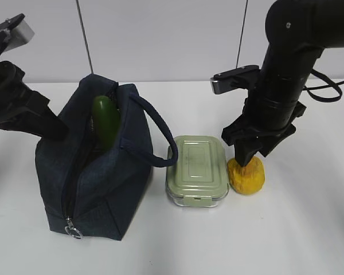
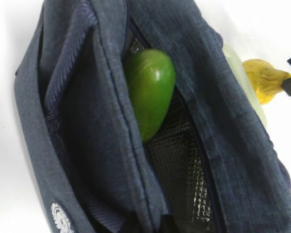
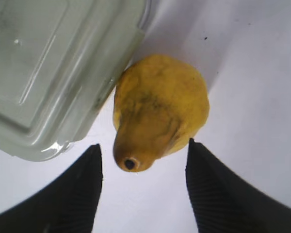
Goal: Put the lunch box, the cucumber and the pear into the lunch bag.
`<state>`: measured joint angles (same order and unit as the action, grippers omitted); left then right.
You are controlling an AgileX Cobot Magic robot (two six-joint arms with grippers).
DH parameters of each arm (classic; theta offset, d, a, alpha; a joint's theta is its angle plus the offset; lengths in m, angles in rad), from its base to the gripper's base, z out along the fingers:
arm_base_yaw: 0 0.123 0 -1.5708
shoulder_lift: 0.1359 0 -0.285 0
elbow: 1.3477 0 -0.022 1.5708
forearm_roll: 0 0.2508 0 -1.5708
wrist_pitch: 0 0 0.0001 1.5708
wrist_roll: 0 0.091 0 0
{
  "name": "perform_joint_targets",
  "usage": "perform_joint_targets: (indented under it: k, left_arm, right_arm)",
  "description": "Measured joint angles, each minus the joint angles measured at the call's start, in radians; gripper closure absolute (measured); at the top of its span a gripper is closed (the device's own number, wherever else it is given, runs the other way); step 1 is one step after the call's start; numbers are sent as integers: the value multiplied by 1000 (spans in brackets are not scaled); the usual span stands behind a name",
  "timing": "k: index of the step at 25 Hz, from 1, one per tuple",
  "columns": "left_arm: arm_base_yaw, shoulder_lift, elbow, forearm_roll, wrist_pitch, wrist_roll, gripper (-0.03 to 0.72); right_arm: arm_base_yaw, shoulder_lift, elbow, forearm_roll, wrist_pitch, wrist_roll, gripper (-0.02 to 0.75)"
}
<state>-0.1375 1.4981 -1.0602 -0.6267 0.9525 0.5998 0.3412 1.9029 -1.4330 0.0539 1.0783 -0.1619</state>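
The pear (image 3: 160, 114) sits on the white tabletop (image 1: 309, 229), touching the side of the lunch box (image 1: 196, 169). The right gripper (image 3: 143, 165) hangs just above it, its two black fingers (image 3: 218, 194) spread open, one on each side of the pear's thin end, and they hold nothing. So picking up the pear looks like the step in hand. The cucumber (image 1: 106, 121) is already poking out of the open lunch bag (image 1: 97, 183). The left gripper (image 1: 37, 123) is at the bag's far edge with its fingers closed, but I cannot tell if it pinches the cloth. Next, the right fingers should go lower, squeeze the pear softly, lift it and carry it over the box to the bag.
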Motion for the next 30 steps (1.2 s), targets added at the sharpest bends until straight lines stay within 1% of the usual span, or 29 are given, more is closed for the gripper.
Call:
perform_joint_targets:
  k: [5,7,13,14,18,21,23,26,28,30]
  left_arm:
    - [0,0,0,0,0,-1,667]
    - [0,0,0,0,0,-1,667]
    - [0,0,0,1,-1,-1,667]
    - [0,0,0,1,-1,-1,667]
    - [0,0,0,2,-1,-1,667]
    - [0,0,0,2,-1,-1,667]
    - [0,0,0,2,-1,-1,667]
    - [0,0,0,3,-1,-1,667]
    - [0,0,0,3,-1,-1,667]
    - [0,0,0,3,-1,-1,667]
  right_arm:
    - [0,35,0,2,0,2,308]
    - [0,45,0,2,-3,2,338]
    - [0,48,-2,-17,-33,-15,562]
    - [0,48,-2,-21,-33,-15,575]
    - [0,33,0,-24,-33,-15,586]
    - [0,-37,4,-13,-51,-17,589]
    - [0,-110,4,13,-78,-21,589]
    - [0,-215,-3,88,-97,-59,589]
    - [0,-261,-18,174,-97,-109,592]
    - [10,-283,-40,285,-97,-189,595]
